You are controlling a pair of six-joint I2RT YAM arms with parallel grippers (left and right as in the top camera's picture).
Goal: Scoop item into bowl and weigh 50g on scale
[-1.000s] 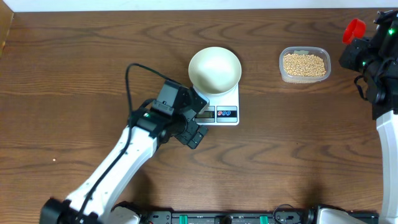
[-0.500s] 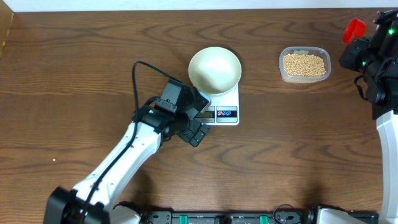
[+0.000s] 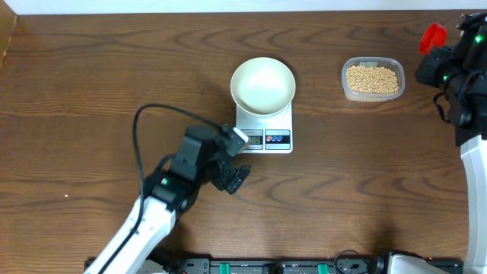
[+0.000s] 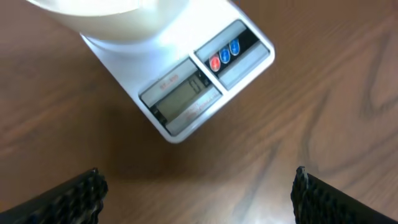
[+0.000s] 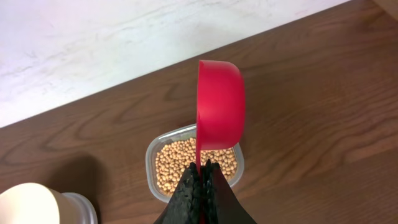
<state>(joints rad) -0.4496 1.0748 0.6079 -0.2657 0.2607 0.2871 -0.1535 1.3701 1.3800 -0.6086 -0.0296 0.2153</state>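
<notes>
Right end effector (image 5: 200,173) is pressed together on the thin handle of the red plastic measuring scoop (image 5: 219,113), which it holds above the clear rounded-rectangular plastic tub (image 3: 372,79). The cup looks tipped on its edge. All the small round beige beans (image 5: 186,163) are in that tub; the round plain white bowl (image 3: 262,85) looks empty, sitting on the small white digital kitchen scale (image 3: 266,133).

Over on the other side, the left end effector (image 4: 198,198) hangs just in front of the scale with its fingers spread wide, pinching nothing. I can't make out the display from here.

So this is the scooping step, I'd say. To do it well, roll the wrist so the cup's mouth faces the beans, go in shallow along the tub's length, and take a modest load; that tub looks light and could skid on the dark wooden tabletop (image 3: 91,76). Level the cup before lifting, since round beans will roll off a heaped scoop. The bowl is well apart from the tub, so carry it flat and pour slowly.
</notes>
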